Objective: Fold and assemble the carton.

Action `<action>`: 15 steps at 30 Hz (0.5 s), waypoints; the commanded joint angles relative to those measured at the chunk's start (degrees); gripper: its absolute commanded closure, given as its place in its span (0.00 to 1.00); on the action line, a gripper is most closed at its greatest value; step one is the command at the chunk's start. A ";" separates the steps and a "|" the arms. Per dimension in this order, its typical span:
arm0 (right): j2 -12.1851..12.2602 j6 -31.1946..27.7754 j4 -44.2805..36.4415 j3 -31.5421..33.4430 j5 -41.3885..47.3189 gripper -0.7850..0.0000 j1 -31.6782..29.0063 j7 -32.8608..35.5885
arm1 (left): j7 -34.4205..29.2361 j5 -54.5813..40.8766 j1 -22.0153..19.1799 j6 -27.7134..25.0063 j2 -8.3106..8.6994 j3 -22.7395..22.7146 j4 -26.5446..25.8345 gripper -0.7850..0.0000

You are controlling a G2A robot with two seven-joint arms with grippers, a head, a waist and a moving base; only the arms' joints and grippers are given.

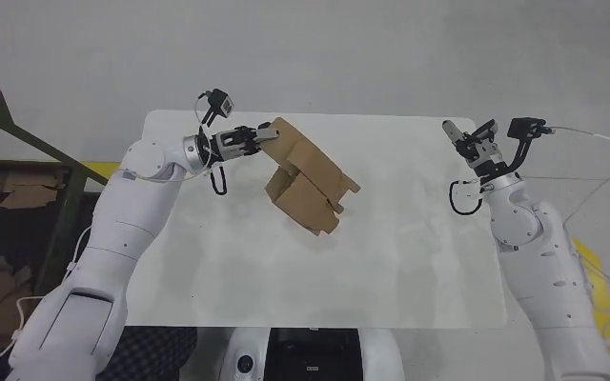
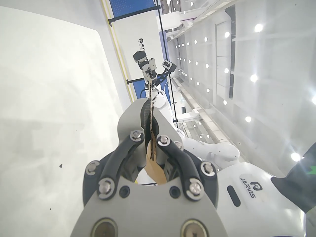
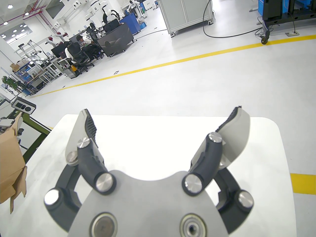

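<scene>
A brown cardboard carton (image 1: 307, 176), partly folded with loose flaps, is near the middle of the white table (image 1: 400, 276). My left gripper (image 1: 265, 136) is shut on the carton's far-left flap, holding that end up. In the left wrist view the cardboard edge (image 2: 150, 129) is pinched between the two fingers (image 2: 130, 122). My right gripper (image 1: 459, 134) is at the table's far right corner, away from the carton, open with nothing between its fingers (image 3: 86, 124). The right wrist view catches a piece of the carton (image 3: 11, 164) at its edge.
The table's front half and its right side are bare white surface. Beyond the table edges is grey floor with yellow lines (image 3: 172, 61). Dark framing and cardboard scraps (image 1: 29, 195) lie off the table's left side.
</scene>
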 commanded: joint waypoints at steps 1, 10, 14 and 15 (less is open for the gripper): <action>0.00 0.00 0.00 0.00 0.00 0.00 0.00 0.00 | 0.03 0.02 -0.01 0.01 0.00 0.00 0.00 1.00; 0.00 0.00 0.00 0.00 0.00 0.00 0.00 0.00 | 0.03 0.02 -0.01 0.01 0.00 0.00 0.00 1.00; 0.00 0.00 0.00 0.00 0.00 0.00 0.00 0.00 | 0.03 0.02 -0.01 0.01 0.00 0.00 0.00 1.00; 0.00 0.00 0.00 0.00 0.00 0.00 0.00 0.00 | 0.03 0.02 -0.01 0.01 0.00 0.00 0.00 1.00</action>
